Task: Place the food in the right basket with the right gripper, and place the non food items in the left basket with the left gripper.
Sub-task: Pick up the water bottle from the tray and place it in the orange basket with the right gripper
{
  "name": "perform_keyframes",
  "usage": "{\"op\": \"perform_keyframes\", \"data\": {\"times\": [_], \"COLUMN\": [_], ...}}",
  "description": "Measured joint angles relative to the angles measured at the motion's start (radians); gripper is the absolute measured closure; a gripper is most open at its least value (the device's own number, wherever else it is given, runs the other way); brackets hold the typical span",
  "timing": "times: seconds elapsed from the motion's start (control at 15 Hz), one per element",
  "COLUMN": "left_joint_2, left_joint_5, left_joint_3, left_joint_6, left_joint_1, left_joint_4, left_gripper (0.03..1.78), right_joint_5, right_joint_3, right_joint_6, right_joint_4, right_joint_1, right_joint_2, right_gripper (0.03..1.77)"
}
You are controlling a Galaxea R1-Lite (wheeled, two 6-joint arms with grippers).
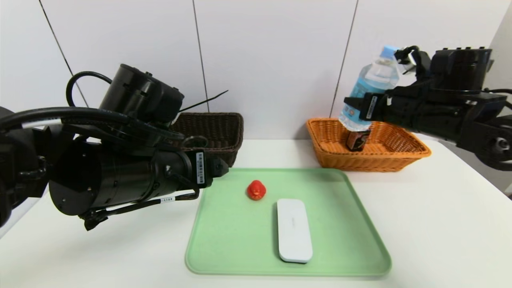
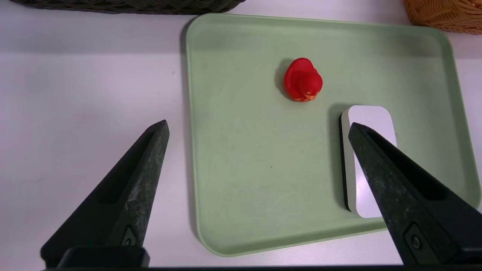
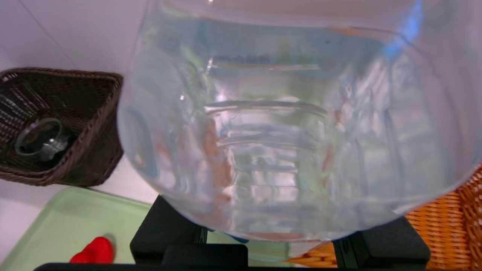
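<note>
My right gripper (image 1: 360, 109) is shut on a clear water bottle (image 1: 370, 86) with a blue label, held tilted above the orange basket (image 1: 404, 154). The bottle (image 3: 293, 124) fills the right wrist view. A dark packet (image 1: 357, 140) stands inside the orange basket. On the green tray (image 1: 240, 240) lie a red toy duck (image 1: 256, 189) and a white flat case (image 1: 294, 230). My left gripper (image 2: 258, 126) is open above the tray's near-left part, with the duck (image 2: 303, 79) ahead of it and the white case (image 2: 371, 124) under one finger (image 2: 391, 173).
The dark brown basket (image 1: 224, 128) stands at the back left, partly behind my left arm, with a glass item (image 3: 39, 137) inside it. White table (image 1: 440, 224) surrounds the tray. A wall stands close behind both baskets.
</note>
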Motion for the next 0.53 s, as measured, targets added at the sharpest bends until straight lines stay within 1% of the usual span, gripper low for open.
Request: {"op": "perform_keyframes", "data": {"times": [0.2, 0.53], "left_joint_2": [0.000, 0.006], "left_joint_5": [0.000, -0.001], "left_joint_3": [-0.001, 0.002], "left_joint_6": [0.003, 0.001], "left_joint_1": [0.000, 0.000], "left_joint_4": [-0.002, -0.003], "left_gripper": [0.12, 0.12], "right_joint_5": [-0.002, -0.011], "right_joint_3": [-0.057, -0.169], "right_joint_6": [-0.002, 0.001], "right_joint_4": [-0.013, -0.024], "right_joint_1": [-0.027, -0.047], "right_joint_2": [0.113, 0.282], "right_gripper": [0.95, 0.95]}}
